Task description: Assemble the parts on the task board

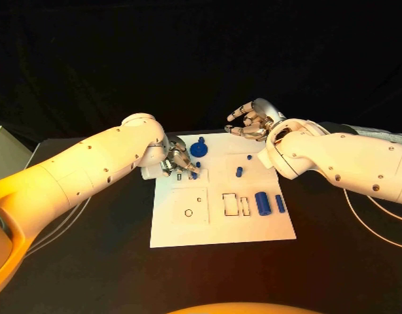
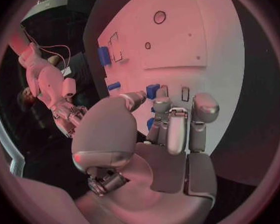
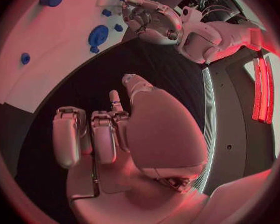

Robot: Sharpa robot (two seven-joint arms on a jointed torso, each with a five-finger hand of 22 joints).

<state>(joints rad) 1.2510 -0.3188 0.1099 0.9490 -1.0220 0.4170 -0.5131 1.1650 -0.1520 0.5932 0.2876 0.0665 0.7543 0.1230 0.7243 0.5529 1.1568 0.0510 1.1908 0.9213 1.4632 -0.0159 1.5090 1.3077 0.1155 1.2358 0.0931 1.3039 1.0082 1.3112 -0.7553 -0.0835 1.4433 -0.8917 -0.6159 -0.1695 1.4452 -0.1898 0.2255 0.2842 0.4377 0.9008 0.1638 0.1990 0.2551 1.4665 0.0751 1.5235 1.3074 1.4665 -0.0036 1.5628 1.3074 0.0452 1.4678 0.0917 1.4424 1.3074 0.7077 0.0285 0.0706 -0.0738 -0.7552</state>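
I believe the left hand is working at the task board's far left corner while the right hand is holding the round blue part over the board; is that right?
Not quite. The right hand holds nothing: the head view shows it raised beyond the task board's far edge, and the round blue part lies on the board. The left hand is indeed at the far left corner.

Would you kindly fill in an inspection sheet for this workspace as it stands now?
Surface: black table, white task board in the middle.
Job's things: blue parts on the board, among them a round part at its far edge and a cylinder near its right edge.
Clutter: nothing seen.
Hands: left hand on the board's far left corner, fingertips at a small blue part; right hand raised beyond the far edge, holding nothing.
Cables: pale cables beneath both arms.
Surroundings: dark backdrop.
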